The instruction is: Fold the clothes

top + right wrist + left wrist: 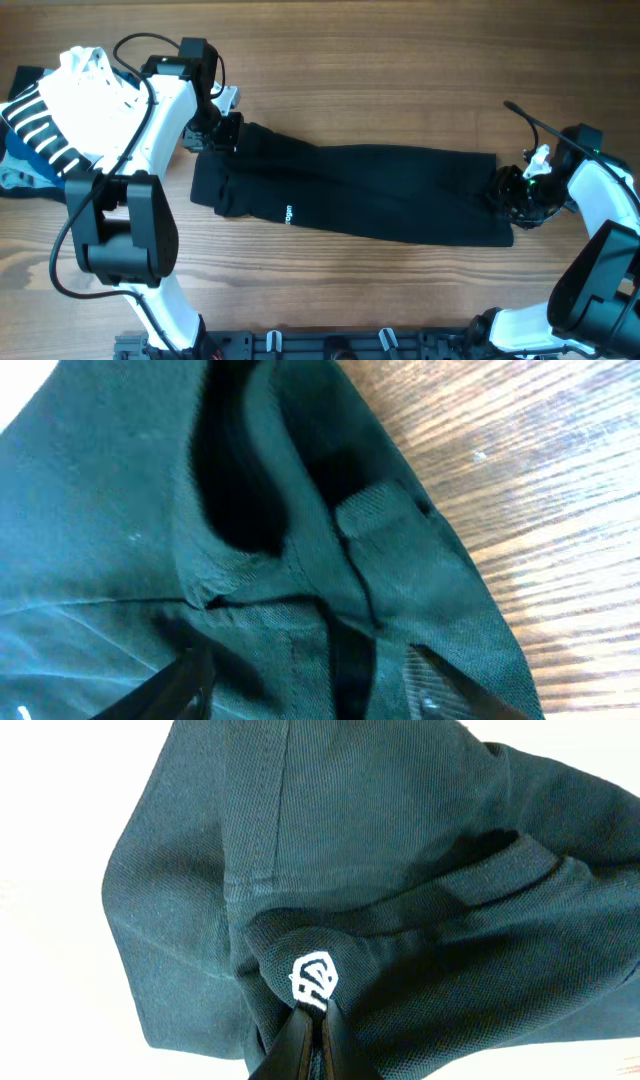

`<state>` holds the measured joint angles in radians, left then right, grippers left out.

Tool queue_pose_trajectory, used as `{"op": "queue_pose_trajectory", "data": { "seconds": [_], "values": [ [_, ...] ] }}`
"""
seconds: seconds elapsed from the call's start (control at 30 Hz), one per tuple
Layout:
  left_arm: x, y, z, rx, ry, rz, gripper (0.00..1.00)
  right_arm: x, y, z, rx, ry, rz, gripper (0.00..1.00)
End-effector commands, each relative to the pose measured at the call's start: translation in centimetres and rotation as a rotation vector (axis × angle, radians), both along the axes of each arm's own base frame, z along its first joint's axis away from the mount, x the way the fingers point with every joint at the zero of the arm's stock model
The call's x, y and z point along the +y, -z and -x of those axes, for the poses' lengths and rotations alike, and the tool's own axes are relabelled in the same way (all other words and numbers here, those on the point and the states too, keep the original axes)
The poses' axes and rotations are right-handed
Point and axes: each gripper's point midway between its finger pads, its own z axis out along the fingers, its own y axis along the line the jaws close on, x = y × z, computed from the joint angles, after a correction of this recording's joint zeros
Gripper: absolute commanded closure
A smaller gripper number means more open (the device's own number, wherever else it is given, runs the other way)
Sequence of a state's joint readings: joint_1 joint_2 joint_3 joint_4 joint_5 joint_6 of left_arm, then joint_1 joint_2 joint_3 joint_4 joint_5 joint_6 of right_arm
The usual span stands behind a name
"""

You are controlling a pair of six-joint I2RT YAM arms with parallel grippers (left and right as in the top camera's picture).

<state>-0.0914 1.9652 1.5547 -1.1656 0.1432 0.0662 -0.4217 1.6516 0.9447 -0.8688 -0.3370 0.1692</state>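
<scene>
Across the wood-grain table (400, 80), the soft black T-shirt (380, 190) lies folded into a long rumpled band. The left gripper (318, 1023) pinches its knit fabric tight below a white stitched logo (314, 980); the right gripper (315, 680) stands spread astride the far end.

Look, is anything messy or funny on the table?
Yes. The black T-shirt lies in a long strip with its left end bunched. A white garment and a navy striped garment sit crumpled at the left edge of the table.
</scene>
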Motion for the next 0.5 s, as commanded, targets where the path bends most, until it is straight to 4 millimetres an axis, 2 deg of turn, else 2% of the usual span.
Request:
{"op": "queue_pose_trajectory", "data": {
  "seconds": [0.0,0.07,0.13,0.17,0.2,0.23,0.37,0.47],
  "values": [
    [0.3,0.1,-0.1,-0.003,-0.011,-0.005,0.96,0.7,-0.4,-0.8,-0.062,-0.038,-0.038,0.6],
    [0.3,0.1,-0.1,-0.002,-0.022,-0.005,0.96,1.4,-0.8,-1.4,-0.106,-0.069,-0.079,0.68],
    [0.3,0.1,-0.1,0.0,-0.028,-0.005,0.96,2.0,-1.2,-2.0,-0.153,-0.102,-0.111,0.68],
    [0.3,0.1,-0.1,-0.001,-0.028,-0.003,0.96,2.0,-1.3,-2.1,-0.163,-0.107,-0.116,0.63],
    [0.2,0.1,-0.1,0.0,-0.028,-0.002,0.96,2.0,-1.3,-2.2,-0.166,-0.107,-0.115,0.5],
    [0.3,0.1,-0.1,-0.001,-0.028,-0.002,0.96,1.9,-1.3,-2.1,-0.161,-0.101,-0.11,0.49],
    [0.3,0.1,-0.1,0.0,-0.028,-0.002,0.96,0.7,-0.7,-2.1,-0.134,-0.073,-0.04,0.49],
    [0.3,0.1,-0.1,-0.004,-0.028,-0.002,0.96,0.1,-0.7,-3.0,-0.168,-0.061,-0.016,0.56]
  ]
}}
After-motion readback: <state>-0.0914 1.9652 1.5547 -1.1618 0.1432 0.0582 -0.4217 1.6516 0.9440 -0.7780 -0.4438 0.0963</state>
